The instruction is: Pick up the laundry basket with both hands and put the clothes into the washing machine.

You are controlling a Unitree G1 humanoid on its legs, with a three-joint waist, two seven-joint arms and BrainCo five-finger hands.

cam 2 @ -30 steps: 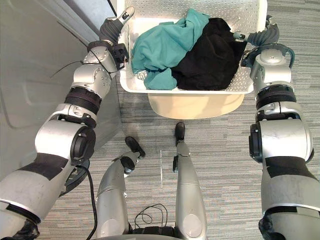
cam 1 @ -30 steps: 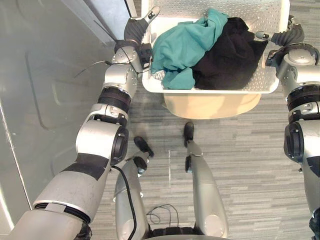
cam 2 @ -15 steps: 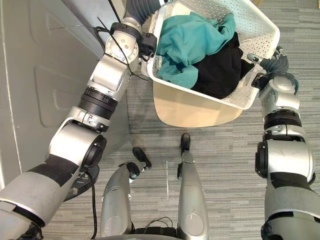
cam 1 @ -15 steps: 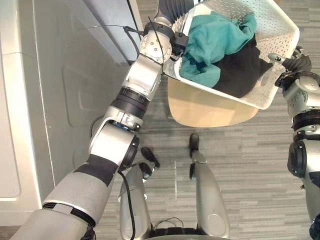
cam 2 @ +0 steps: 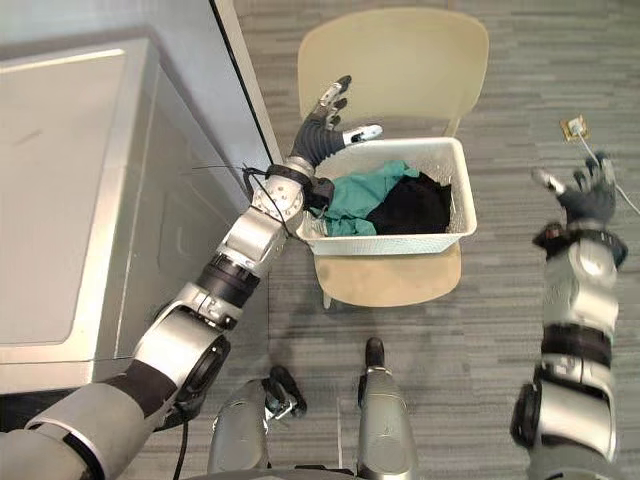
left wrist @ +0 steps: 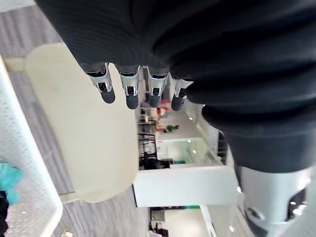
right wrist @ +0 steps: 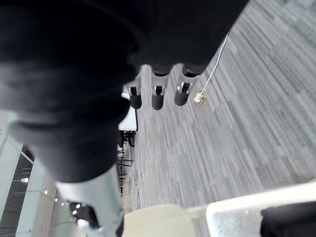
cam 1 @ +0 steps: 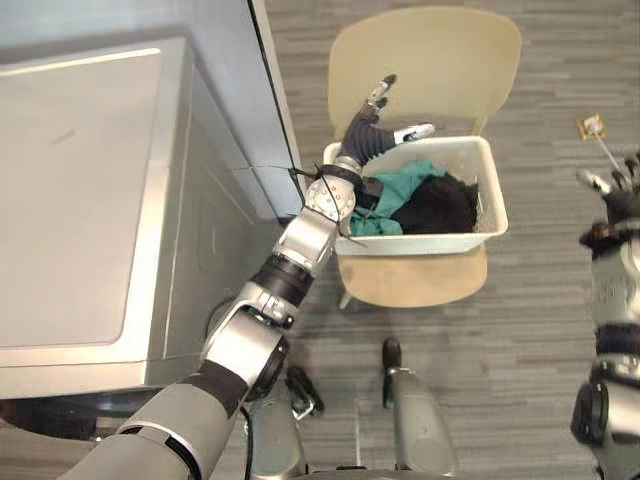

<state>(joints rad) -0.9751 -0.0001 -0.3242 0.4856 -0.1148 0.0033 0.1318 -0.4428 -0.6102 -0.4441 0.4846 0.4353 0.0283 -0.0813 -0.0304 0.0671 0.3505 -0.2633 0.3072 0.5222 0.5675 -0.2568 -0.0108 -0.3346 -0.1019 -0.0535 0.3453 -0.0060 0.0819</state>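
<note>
The white laundry basket (cam 1: 418, 243) sat on the seat of a beige chair (cam 1: 430, 60), leaving the front of the seat bare, beside the grey washing machine (cam 1: 80, 200). A teal garment (cam 1: 395, 190) and a black garment (cam 1: 447, 205) lay inside it. The left hand (cam 1: 368, 125) hovered at the basket's far left corner with fingers straight and spread; its thumb perhaps brushed the rim. The right hand (cam 2: 587, 195) hung over the floor, well apart from the basket, its fingers splayed and empty.
</note>
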